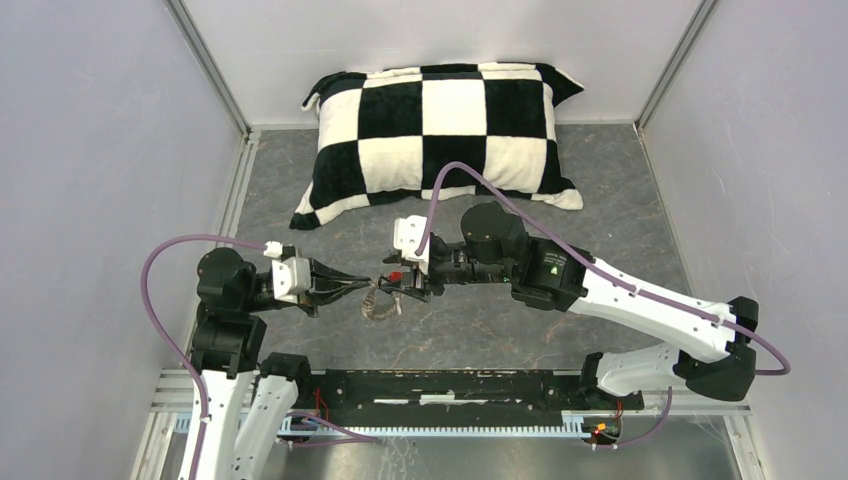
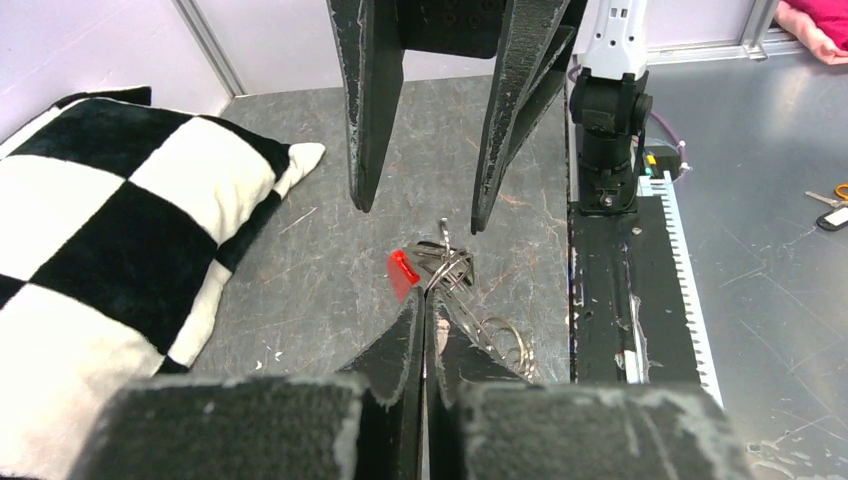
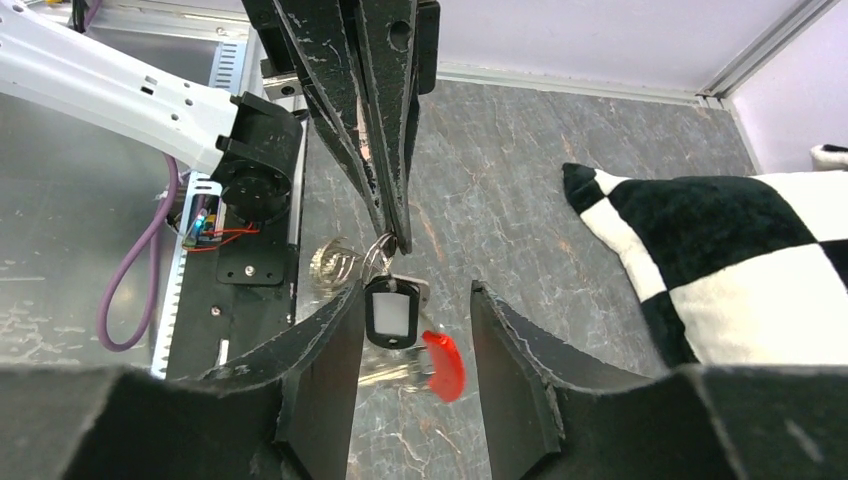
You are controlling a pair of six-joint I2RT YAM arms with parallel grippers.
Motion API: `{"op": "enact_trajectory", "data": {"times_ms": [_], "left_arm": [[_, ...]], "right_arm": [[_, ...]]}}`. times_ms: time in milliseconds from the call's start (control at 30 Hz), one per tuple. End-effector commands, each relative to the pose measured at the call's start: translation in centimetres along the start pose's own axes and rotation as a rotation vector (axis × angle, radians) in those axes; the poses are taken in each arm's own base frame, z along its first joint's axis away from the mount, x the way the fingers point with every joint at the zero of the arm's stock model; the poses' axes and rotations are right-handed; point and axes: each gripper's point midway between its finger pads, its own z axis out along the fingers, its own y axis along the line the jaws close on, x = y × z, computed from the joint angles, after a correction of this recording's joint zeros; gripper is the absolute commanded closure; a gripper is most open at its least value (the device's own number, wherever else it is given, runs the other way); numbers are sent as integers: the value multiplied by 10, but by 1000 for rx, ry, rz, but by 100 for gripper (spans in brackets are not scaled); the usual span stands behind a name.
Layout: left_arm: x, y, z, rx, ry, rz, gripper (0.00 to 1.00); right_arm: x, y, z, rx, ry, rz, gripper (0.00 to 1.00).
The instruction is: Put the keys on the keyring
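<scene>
Pinching the keyring (image 3: 335, 262) shut-tight in my left gripper (image 2: 425, 298) to steady it; my right gripper (image 3: 415, 292) gapes around the dangling black-headed key (image 3: 390, 315).

The keyring (image 3: 338, 262) is a thin silvery loop of coiled wire with one bright red sleeve (image 3: 443, 365). It hangs on the near side of the checkered pillow (image 1: 440, 130), well apart from the pillow's near edge and below its left half in the top view. Its upper turn is pinched in the closed tips of the left gripper (image 3: 395, 235); the coils sag on the side away from the pillow, the red sleeve on the pillow side. One of the keys (image 3: 390, 315) dangles upright just under that pinch, its black head framing a pale middle; silvery metal beneath it is too blurred to tell apart
</scene>
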Motion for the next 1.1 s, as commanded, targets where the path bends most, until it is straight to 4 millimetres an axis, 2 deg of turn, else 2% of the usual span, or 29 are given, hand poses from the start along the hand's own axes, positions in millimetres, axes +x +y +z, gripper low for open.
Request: {"op": "enact_trajectory", "data": {"times_ms": [0, 133, 233, 300, 400, 467, 567, 600, 633, 667, 767, 800, 867, 1000, 1067], "left_arm": [[-4, 5, 0, -33, -6, -20, 98], [-4, 7, 0, -42, -6, -37, 98], [-4, 9, 0, -54, -6, -36, 98], [-5, 9, 0, -55, -7, -37, 98], [-5, 8, 0, -54, -7, -38, 98], [-3, 10, -1, -61, -3, -37, 98], [3, 14, -1, -79, 9, -22, 98], [3, 15, -1, -82, 12, -16, 98], [4, 16, -1, -80, 13, -10, 98], [4, 15, 0, -71, 13, -6, 98], [7, 11, 0, -40, 16, -7, 98], [8, 10, 0, -34, 18, 0, 98], [10, 7, -1, -26, 28, 16, 98], [13, 0, -1, 0, 28, 30, 98], [13, -2, -1, 10, 26, 29, 98]], "right_arm": [[-28, 0, -14, 5, -75, 19, 51], [-26, 6, -12, -25, -84, 34, 53], [-25, 12, -9, -60, -82, 44, 59], [-16, 17, -4, -84, -67, 64, 62], [4, 18, 0, -83, -11, 76, 54], [18, 16, -8, -47, 12, 47, 50], [57, 16, -20, -3, 35, 7, 47], [80, 20, -23, 7, 65, -1, 45], [92, 22, -24, 11, 74, -11, 44], [113, 24, -25, 19, 106, -12, 44], [159, 16, -31, 113, 169, 37, 43], [171, 8, -34, 154, 173, 84, 43], [191, 6, -38, 189, 167, 147, 43], [238, 17, -44, 197, 214, 144, 41], [252, 24, -44, 169, 227, 122, 41]]}}
